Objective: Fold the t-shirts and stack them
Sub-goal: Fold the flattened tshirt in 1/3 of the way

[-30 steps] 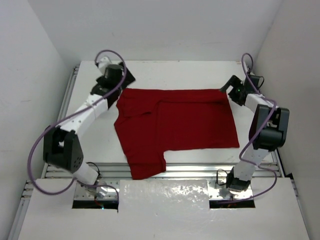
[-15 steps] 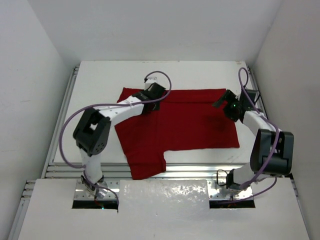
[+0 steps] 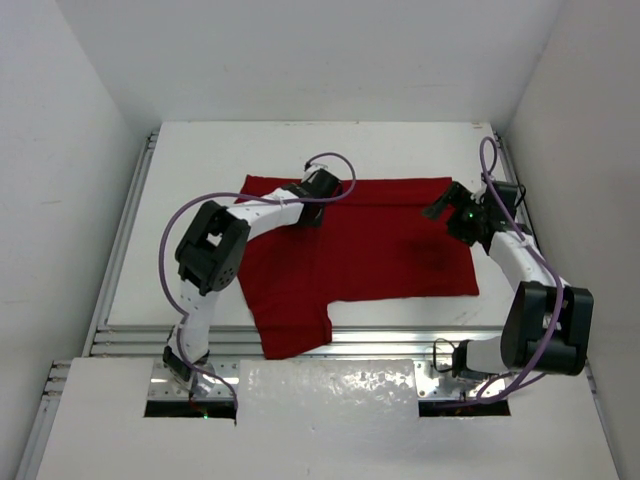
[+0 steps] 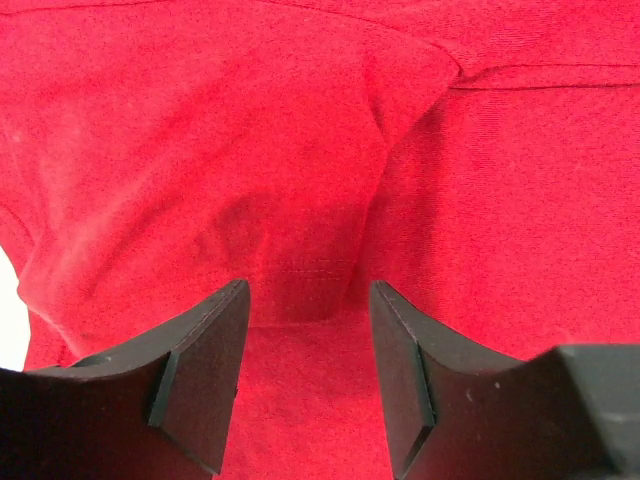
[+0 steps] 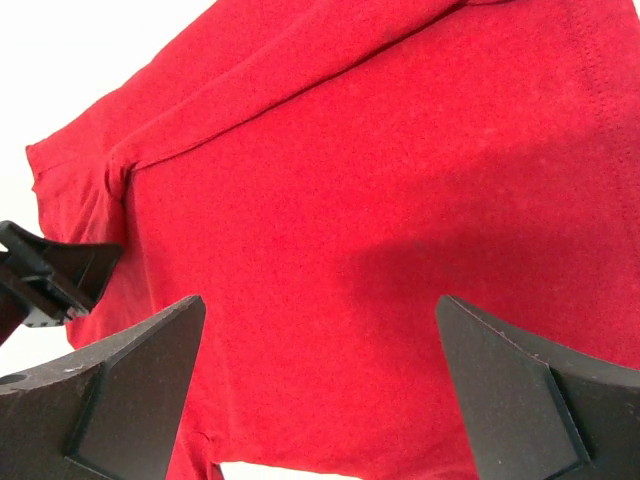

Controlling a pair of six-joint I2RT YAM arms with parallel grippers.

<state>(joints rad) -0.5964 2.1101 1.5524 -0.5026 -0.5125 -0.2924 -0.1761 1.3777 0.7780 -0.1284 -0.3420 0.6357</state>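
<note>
The dark red t-shirt point(image 3: 380, 245) lies spread on the white counter point(image 3: 200, 150), about midway between the two arms, with one long edge running along its far side. At its near left corner a part of the cloth juts toward the arm bases and reaches the metal rails point(image 3: 120, 335) at the counter's near edge. Near the far left corner the cloth is doubled over itself, showing a stitched hem in the left wrist view

The left pincer point(image 4: 308, 295) is down at that far left part of the shirt, its arm bent sharply and reaching in from the left, a purple cable point(image 3: 335, 165) looping above the wrist. Its black fingers point(image 4: 205, 370) stand partway together with a ridge of red cloth lying between them; whether they actually clamp the cloth I cannot tell

The right pincer point(image 5: 320, 310) hangs over the shirt's far right corner, spread wide, nothing between its fingers, flat cloth showing beneath in shadow
</note>
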